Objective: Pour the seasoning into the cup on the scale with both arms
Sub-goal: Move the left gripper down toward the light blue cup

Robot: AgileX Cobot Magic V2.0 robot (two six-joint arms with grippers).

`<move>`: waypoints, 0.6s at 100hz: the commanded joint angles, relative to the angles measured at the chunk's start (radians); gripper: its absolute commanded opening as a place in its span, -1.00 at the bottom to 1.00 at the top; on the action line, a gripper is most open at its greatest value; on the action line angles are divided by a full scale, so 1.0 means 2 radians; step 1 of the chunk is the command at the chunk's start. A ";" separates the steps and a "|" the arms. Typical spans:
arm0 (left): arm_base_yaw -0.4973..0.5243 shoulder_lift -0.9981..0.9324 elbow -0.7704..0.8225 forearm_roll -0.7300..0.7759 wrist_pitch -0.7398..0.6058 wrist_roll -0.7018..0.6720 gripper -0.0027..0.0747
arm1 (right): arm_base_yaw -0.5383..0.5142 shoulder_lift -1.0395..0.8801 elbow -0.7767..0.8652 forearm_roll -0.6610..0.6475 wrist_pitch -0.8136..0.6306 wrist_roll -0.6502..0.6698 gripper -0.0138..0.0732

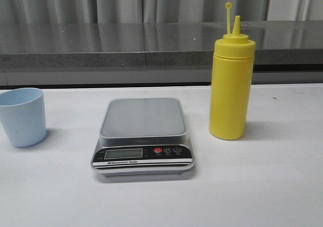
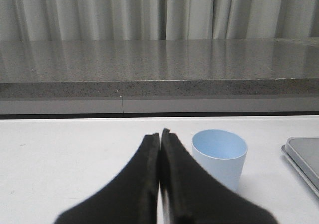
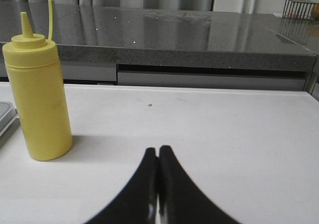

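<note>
**Nothing lifted yet: cup off the scale, bottle waiting**

While both of my grippers sat pressed shut on nothing, the job had plainly not begun. My left gripper [image 2: 160, 134] had its two black, matte, tapering fingers closed flat against each other, holding nothing, and my right gripper [image 3: 158, 150] was the same: tips together and empty.

From the front view neither of my arms showed. The small pale blue plastic tumbler [image 1: 21, 116] stood upright on the white tabletop [image 1: 262, 186] at the far left, well apart from the flat digital kitchen scale with its silver-grey square platform and black front panel [image 1: 143, 135]. In my left wrist view that cup [image 2: 220, 157] sat just beside my fingertips, handleless, narrowing toward its base, with a smooth inside that looked empty. The scale's platform was bare and had a dull brushed sheen; a red button sat on the panel by the LCD.

The tall yellow plastic squeeze bottle with a conical nozzle [image 1: 230, 80] stood upright to the scale's right, its thin tethered cap sticking up beside the open nozzle. My right wrist view showed it [image 3: 37, 89] near but untouched.

I judged the first step was still to come: my left fingers would need to part wide enough for the cup's rim, grip its slick tapered wall, and set it on the platform. The bottle looked soft-sided, so a hard squeeze could spurt it early.
</note>
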 commanded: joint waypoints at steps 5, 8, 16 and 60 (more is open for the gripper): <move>0.001 -0.015 0.020 -0.004 -0.037 -0.002 -0.98 | -0.002 -0.009 -0.011 -0.005 -0.037 0.001 -0.84; 0.001 -0.015 0.020 -0.004 -0.037 -0.002 -0.98 | -0.002 -0.009 -0.011 -0.005 -0.037 0.001 -0.84; 0.001 -0.015 0.020 -0.004 -0.037 -0.002 -0.98 | -0.002 -0.009 -0.011 -0.005 -0.037 0.001 -0.84; 0.001 0.006 -0.021 -0.013 -0.048 -0.003 -0.98 | -0.002 -0.009 -0.011 -0.005 -0.037 0.001 -0.84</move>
